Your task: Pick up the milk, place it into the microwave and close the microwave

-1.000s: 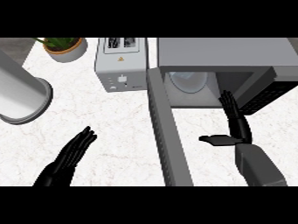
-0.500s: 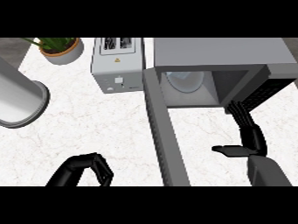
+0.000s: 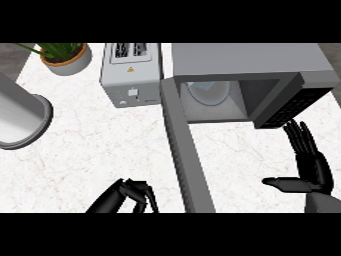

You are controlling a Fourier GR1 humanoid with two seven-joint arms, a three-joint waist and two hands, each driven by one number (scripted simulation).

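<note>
Toaster (image 3: 131, 75) beside open microwave (image 3: 250, 80)

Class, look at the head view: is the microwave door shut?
No: the microwave door stands swung open toward the robot, showing the microwave cavity behind it.

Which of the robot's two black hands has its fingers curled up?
The left hand, low beside the open microwave door, has curled fingers holding nothing. The right hand, in front of the microwave, keeps its fingers straight.

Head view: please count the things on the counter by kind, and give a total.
Microwave, door open: 1
Toaster: 1
Potted plant: 1
Grey cylinder: 1
Total: 4
No milk is visible.
</note>
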